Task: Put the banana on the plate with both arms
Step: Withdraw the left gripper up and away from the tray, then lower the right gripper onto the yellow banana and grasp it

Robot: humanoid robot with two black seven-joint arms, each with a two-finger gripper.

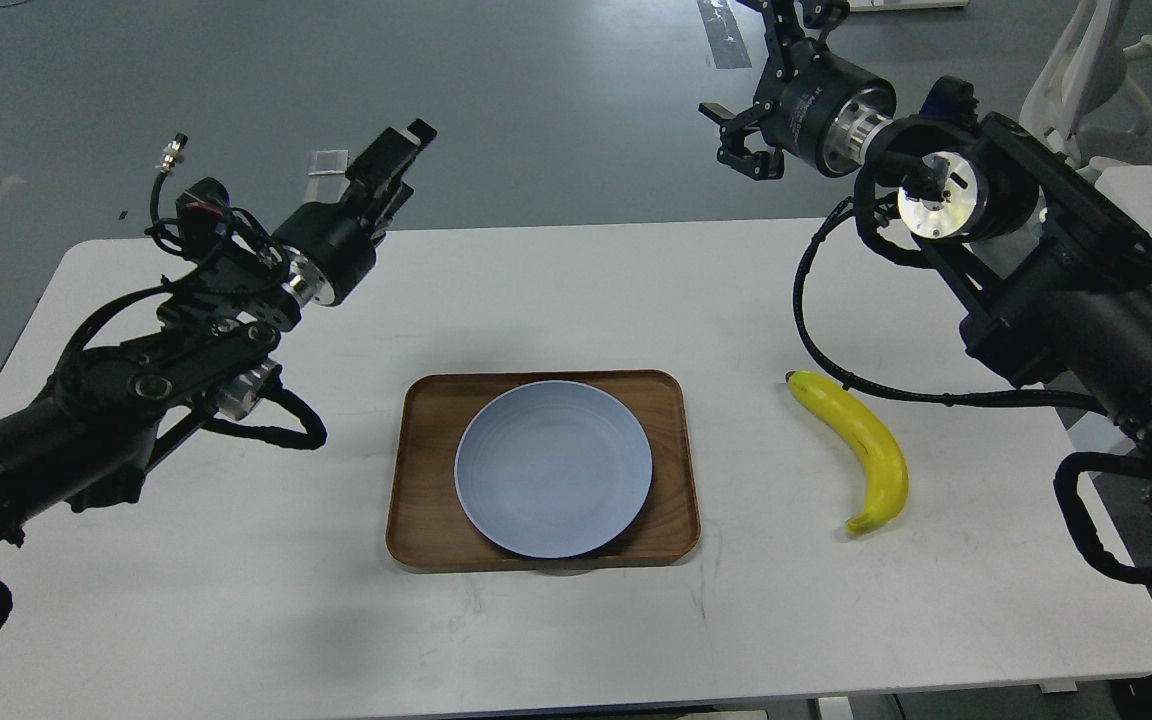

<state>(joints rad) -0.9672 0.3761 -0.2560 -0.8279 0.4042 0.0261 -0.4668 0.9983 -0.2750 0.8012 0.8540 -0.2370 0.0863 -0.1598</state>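
Note:
The yellow banana [864, 447] lies on the white table to the right of the tray, dark tip towards the back. The pale blue-grey plate [553, 468] lies flat inside the brown wooden tray [674, 508] at the table's middle, with nothing on it. My left gripper [402, 160] is raised above the table's far left edge, well away from the plate, empty, its fingers slightly apart. My right gripper [739, 140] hangs high beyond the table's far edge, up and left of the banana, open and empty.
The white table [236, 560] spreads wide to the left, front and back of the tray. My right arm's black cable [816, 350] loops down close to the banana's dark tip. A white chair [1086, 80] stands at the far right.

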